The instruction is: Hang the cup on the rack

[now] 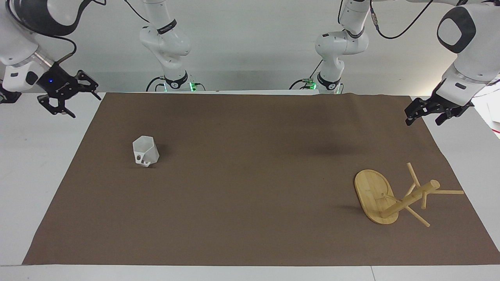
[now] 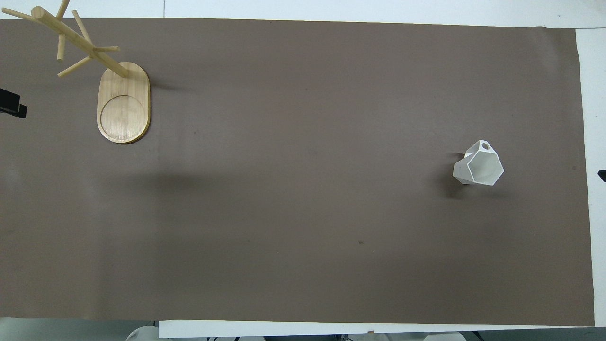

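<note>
Standing upright on the brown mat (image 1: 250, 218), the cup (image 1: 145, 151) sits toward the right arm's end of the table, rim up, with its squarish handle (image 1: 141, 159) turned away from the robots. By its look it is thin moulded plastic, so judge it light, rigid and somewhat slick on its flat facets (a hard squeeze is unnecessary, and a poorly centred pinch could make it twist or tip). The likeliest hold is across the wall at the rim, one finger inside and one outside, on the side away from the handle; this leaves the handle opening free to slide over a peg.

The rack (image 1: 394, 197) stands well apart from the cup, toward the left arm's end of the table and farther from the robots than the cup. Its oval base (image 2: 123, 106) lies flat on the mat, and thin pegs branch from the post (image 2: 78, 41).

The right gripper (image 1: 64, 95) hangs over the bare white table (image 1: 35, 156) just off the mat's edge, fingers spread and holding nothing. The left gripper (image 1: 424, 113) waits over the mat's left end, fingers likewise parted and empty.
</note>
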Motion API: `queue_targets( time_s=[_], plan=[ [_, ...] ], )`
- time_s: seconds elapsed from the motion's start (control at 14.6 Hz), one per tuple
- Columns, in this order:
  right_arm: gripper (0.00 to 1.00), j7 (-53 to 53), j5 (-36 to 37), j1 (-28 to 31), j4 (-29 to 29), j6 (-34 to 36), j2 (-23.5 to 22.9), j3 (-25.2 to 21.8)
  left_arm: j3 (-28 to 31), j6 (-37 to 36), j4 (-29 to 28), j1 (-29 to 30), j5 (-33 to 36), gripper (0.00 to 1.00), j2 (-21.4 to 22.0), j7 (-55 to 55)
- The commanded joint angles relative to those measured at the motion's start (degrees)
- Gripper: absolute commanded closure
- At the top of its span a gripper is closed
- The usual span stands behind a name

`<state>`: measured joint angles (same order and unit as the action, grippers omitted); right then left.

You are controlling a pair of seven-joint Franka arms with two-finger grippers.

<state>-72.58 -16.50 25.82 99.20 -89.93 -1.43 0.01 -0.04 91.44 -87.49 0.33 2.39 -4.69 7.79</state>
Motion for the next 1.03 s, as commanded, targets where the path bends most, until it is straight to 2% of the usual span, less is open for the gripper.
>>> queue_targets(
  time_s=[0.0,0.07,0.21,0.27,0.41,0.55,0.75,0.96],
  plan=[
    [0.01,-12.7,-9.0,3.9,0.8,-1.5,-6.2,0.7,0.2,-0.1,-0.7,0.1,-0.4,0.00,0.6,0.5],
    [0.01,-21.8,-14.2,5.8,3.4,-2.0,-8.1,0.7,0.2,-0.1,-0.7,0.1,-0.4,0.00,0.6,0.5],
    [0.01,-32.7,-22.1,9.1,6.8,-1.6,-10.6,0.7,0.1,-0.1,-0.7,0.1,-0.4,0.00,0.6,0.5],
    [0.01,-38.2,-24.2,10.1,7.8,-1.4,-11.9,0.7,0.2,-0.1,-0.7,0.1,-0.4,0.00,0.6,0.5],
    [0.01,-50.4,-29.2,12.1,7.9,-1.0,-17.4,0.7,0.2,-0.1,-0.7,0.1,-0.4,0.00,0.6,0.5],
    [0.00,-57.8,-32.7,12.9,8.6,-0.1,-21.8,0.7,0.2,-0.1,-0.7,0.1,-0.4,0.00,0.6,0.5],
    [0.01,-66.5,-35.9,12.8,12.9,0.5,-22.6,0.8,0.2,-0.1,-0.7,0.1,-0.4,0.00,0.6,0.5],
    [0.00,-69.3,-38.8,11.8,17.5,-0.2,-21.7,1.0,0.2,-0.1,-0.7,0.1,-0.4,0.00,0.5,0.5]
  ],
)
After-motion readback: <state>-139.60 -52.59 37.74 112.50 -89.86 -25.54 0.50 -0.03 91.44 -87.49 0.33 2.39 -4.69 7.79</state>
